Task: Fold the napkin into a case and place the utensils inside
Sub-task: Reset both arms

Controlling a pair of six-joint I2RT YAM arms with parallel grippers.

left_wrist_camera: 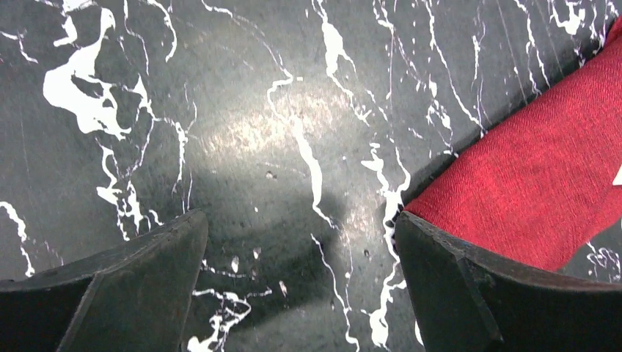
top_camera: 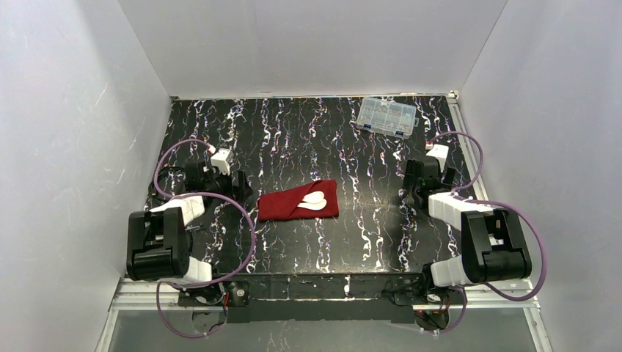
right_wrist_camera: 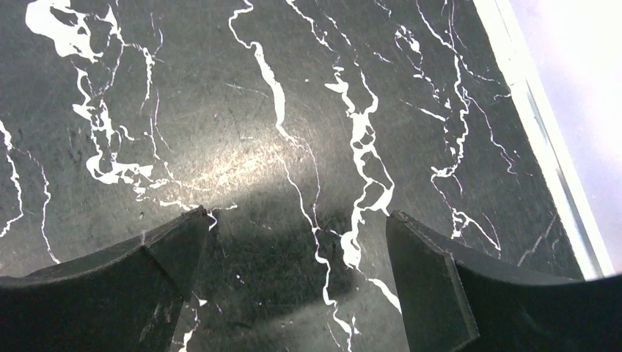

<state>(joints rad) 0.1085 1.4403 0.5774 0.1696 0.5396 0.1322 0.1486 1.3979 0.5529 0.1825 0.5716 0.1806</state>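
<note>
The deep red napkin lies folded into a small oblong case (top_camera: 286, 204) at the table's middle. The rounded white heads of the two utensils (top_camera: 314, 201) show on its right part; their handles are hidden in the cloth. My left gripper (top_camera: 233, 187) is open and empty, low over the table just left of the case. In the left wrist view the gripper (left_wrist_camera: 301, 227) frames bare table, with the case's left end (left_wrist_camera: 543, 183) beside the right finger. My right gripper (top_camera: 412, 192) is open and empty, well right of the case; in the right wrist view (right_wrist_camera: 297, 224) bare table shows, with the metal rail and white wall at the right.
A clear plastic compartment box (top_camera: 386, 116) lies at the back right. White walls enclose the black marbled table (top_camera: 352, 235) on three sides. A metal rail (right_wrist_camera: 543, 139) runs along the table's right edge, close to my right gripper.
</note>
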